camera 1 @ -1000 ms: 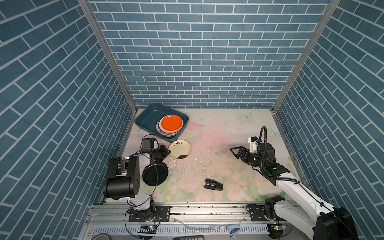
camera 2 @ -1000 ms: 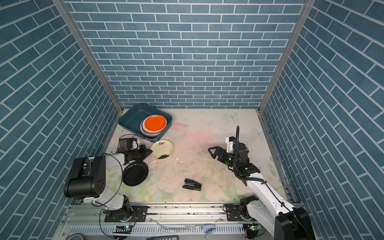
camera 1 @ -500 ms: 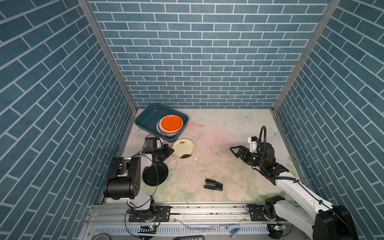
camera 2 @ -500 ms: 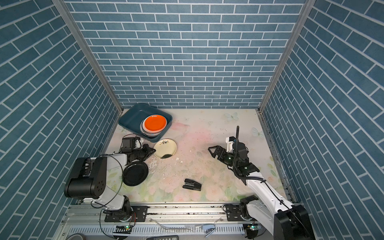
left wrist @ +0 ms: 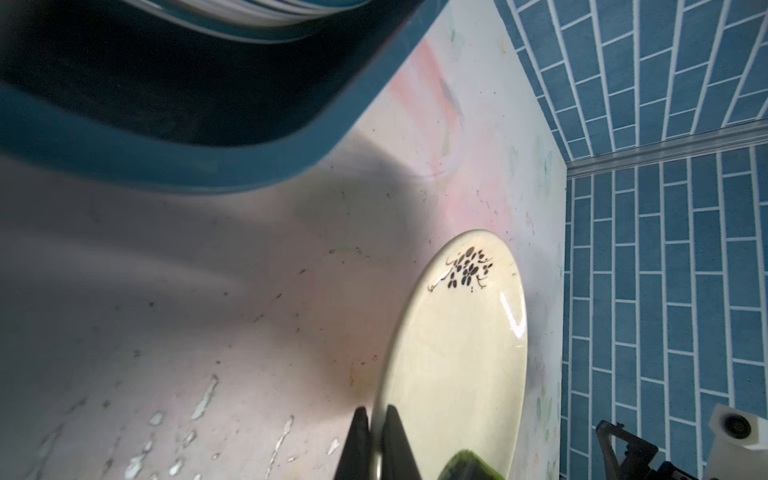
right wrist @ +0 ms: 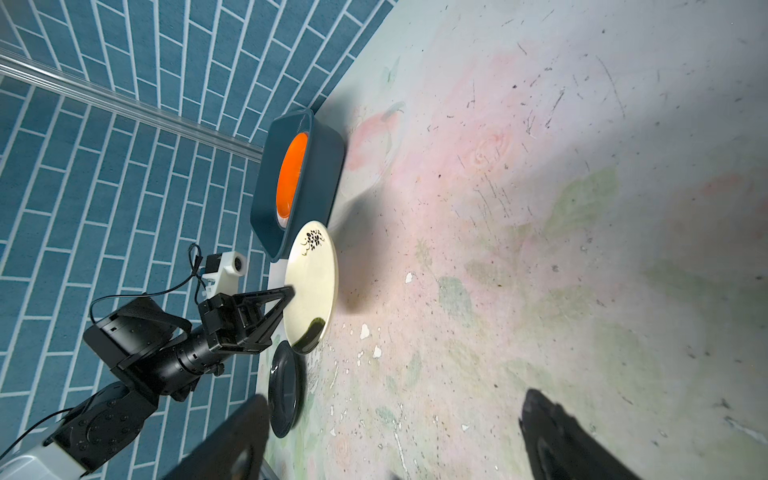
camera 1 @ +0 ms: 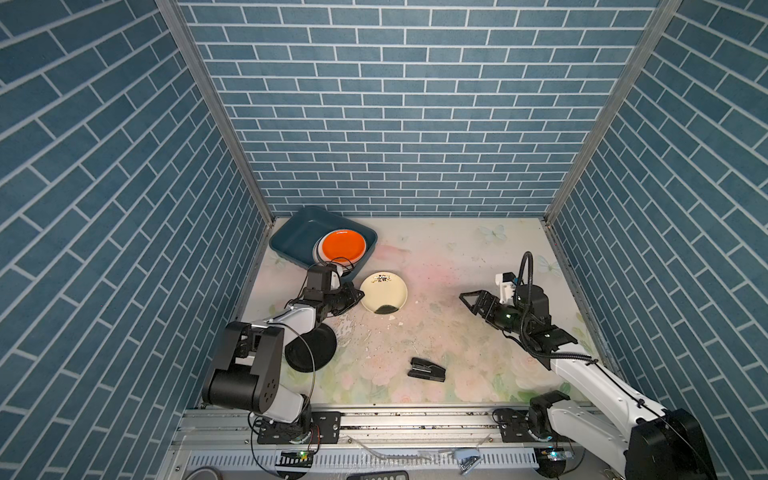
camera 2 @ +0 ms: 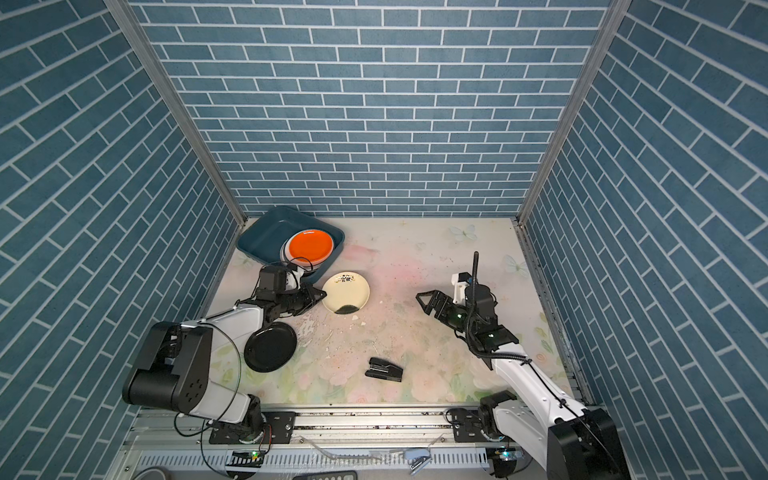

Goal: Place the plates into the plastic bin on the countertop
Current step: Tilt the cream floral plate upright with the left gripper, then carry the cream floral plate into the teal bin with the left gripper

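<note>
Left pincer (camera 1: 360, 294) has carried cream plate (camera 1: 383, 291) rightward.

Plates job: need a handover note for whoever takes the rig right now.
Left gripper: shut on the cream plate at its rim, just outside the plastic bin.
Right gripper: open, empty, over the countertop.
Done: a stack topped by the orange plate sits in the bin.
Left: bin the cream plate, then the black plate lying on the countertop. Leave the black stapler-like object.
</note>
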{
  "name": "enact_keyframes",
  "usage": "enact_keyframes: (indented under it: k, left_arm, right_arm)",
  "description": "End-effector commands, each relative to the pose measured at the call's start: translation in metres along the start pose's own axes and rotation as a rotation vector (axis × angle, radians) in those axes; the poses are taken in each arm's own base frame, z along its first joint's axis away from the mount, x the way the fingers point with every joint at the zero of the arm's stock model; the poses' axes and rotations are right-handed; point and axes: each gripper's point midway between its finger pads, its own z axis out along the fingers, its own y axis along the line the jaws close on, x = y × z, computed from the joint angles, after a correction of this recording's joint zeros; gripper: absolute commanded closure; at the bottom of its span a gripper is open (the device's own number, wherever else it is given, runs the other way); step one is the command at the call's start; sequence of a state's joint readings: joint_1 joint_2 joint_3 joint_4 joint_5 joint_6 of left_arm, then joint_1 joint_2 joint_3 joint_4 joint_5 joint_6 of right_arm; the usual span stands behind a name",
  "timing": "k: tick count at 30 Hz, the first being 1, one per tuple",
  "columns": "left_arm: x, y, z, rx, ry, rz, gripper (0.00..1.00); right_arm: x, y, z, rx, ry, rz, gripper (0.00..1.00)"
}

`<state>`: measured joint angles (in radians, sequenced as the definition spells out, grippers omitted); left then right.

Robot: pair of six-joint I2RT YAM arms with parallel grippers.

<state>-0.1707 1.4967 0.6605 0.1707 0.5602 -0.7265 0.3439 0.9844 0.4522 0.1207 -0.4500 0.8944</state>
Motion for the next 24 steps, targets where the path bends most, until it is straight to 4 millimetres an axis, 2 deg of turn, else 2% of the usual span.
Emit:
enact_keyframes:
  k: [1, 4, 11, 19, 24]
  left_arm:
    - [-0.009, -0.019, -0.003, 0.025, -0.027, 0.025, 1.00]
    - [-0.017, -0.035, -0.003, 0.048, -0.042, 0.047, 1.00]
    - [-0.032, -0.054, -0.006, 0.071, -0.064, 0.073, 1.00]
    - [-0.051, -0.072, -0.009, 0.088, -0.096, 0.103, 1.00]
    - [-0.074, -0.076, -0.015, 0.075, -0.141, 0.114, 1.00]
  right_arm:
    - [-0.009, 0.013, -0.002, -0.038, -0.022, 0.008, 0.06]
    - [-0.009, 0.015, -0.003, -0.043, -0.023, 0.004, 0.06]
    - [-0.010, 0.023, -0.003, -0.083, -0.017, -0.017, 0.06]
    - [-0.010, 0.026, -0.001, -0.100, -0.011, -0.025, 0.06]
    - [-0.009, 0.026, -0.001, -0.104, -0.012, -0.033, 0.06]
